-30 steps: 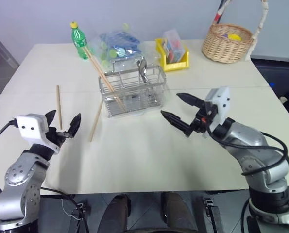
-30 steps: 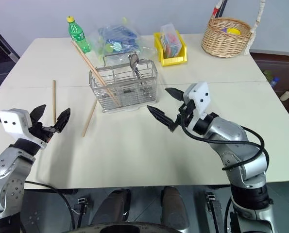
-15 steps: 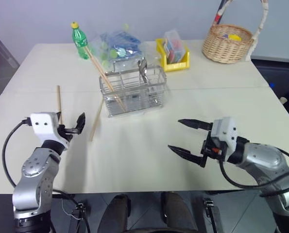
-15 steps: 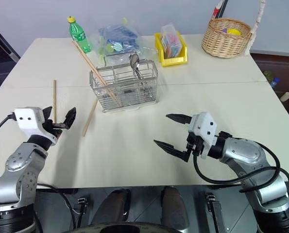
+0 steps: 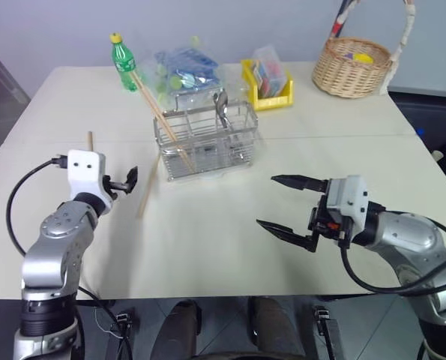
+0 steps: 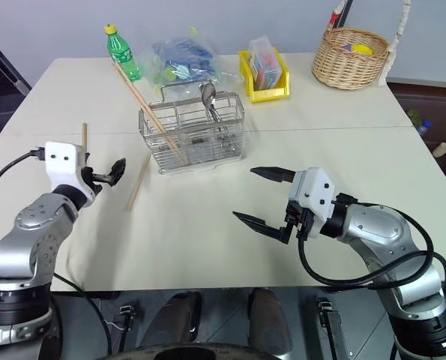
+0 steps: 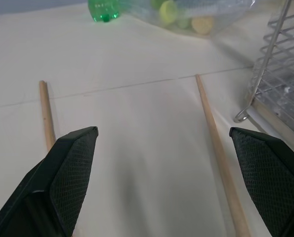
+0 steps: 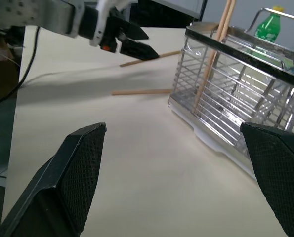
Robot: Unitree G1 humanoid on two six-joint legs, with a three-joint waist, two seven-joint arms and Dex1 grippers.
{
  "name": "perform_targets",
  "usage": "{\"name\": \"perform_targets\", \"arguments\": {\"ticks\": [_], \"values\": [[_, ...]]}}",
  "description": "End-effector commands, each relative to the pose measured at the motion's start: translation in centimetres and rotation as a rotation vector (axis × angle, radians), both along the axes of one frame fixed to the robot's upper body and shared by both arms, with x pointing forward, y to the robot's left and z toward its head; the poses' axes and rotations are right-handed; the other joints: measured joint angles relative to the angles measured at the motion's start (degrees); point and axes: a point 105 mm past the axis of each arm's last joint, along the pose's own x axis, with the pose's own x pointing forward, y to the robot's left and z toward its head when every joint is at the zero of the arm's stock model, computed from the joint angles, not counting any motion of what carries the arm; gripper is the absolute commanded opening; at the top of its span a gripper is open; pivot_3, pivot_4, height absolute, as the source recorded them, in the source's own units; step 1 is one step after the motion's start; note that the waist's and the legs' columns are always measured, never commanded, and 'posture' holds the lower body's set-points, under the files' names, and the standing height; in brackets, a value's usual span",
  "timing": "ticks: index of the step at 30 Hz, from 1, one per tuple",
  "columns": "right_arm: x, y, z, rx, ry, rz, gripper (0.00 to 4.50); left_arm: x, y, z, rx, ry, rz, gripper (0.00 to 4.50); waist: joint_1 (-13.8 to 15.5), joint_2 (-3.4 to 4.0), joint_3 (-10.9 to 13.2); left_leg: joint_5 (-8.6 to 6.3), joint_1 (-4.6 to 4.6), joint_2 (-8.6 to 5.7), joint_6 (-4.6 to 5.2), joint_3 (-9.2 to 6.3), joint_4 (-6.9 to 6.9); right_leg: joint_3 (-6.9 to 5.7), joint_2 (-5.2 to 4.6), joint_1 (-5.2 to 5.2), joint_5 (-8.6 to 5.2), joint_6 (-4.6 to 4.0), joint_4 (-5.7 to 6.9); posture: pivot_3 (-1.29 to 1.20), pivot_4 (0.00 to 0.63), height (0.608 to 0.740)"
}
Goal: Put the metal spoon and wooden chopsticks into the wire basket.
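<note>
Chopsticks (image 7: pixel 220 153): two lie on the table, straddled by the left claw (image 5: pixel 118 182), fingers apart. Right claw (image 5: pixel 288 204) gapes, empty, near the basket (image 5: pixel 205 140).

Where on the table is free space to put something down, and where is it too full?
Free: the table in front of the wire basket, between the left gripper and right gripper. Also the right side, below the wicker basket. Crowded: the far edge behind the wire basket, and beside the loose wooden chopsticks.
</note>
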Motion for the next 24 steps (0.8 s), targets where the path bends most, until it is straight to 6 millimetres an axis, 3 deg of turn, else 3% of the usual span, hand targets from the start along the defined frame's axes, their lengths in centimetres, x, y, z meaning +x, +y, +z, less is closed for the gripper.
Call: {"name": "perform_targets", "arguments": {"ticks": [1, 10, 18, 24], "values": [[-0.8, 0.2, 1.0, -0.008, -0.044, 0.052, 4.46, 0.7, -0.4, 0.0, 0.026, 0.009, 0.008, 4.5, 0.04, 0.0, 0.0, 0.0, 0.0, 0.0, 0.0, 0.0, 0.0, 0.0, 0.0, 0.0, 0.0, 0.0, 0.0, 0.0, 0.15, 0.74], [-1.5, -0.8, -1.2, -0.051, -0.026, 0.03, 4.46, 1.6, -2.0, -2.0, 0.025, 0.085, 0.017, 4.5, 0.03, -0.07, 0.02, 0.0, -0.02, 0.0, 0.0, -0.01, 0.02, -0.01, 0.0, 0.0, 0.01, 0.02, 0.0, 0.0, 0.15, 0.74], [-1.7, -0.4, -1.5, -0.03, -0.033, 0.012, 4.46, 2.0, -2.8, -3.5, 0.077, 0.207, 0.036, 4.5, 0.06, -0.09, 0.03, 0.0, 0.01, 0.0, 0.0, -0.01, 0.03, -0.01, 0.0, 0.02, 0.01, 0.02, 0.04, 0.0, 0.15, 0.74], [-1.6, -0.4, -1.4, -0.019, -0.038, -0.008, 4.46, 2.6, -3.3, -3.3, 0.094, 0.24, 0.039, 4.5, 0.02, -0.09, 0.03, 0.0, 0.02, -0.01, 0.0, -0.02, 0.04, -0.01, 0.0, 0.02, 0.01, 0.03, 0.05, 0.0, 0.15, 0.74]]}}
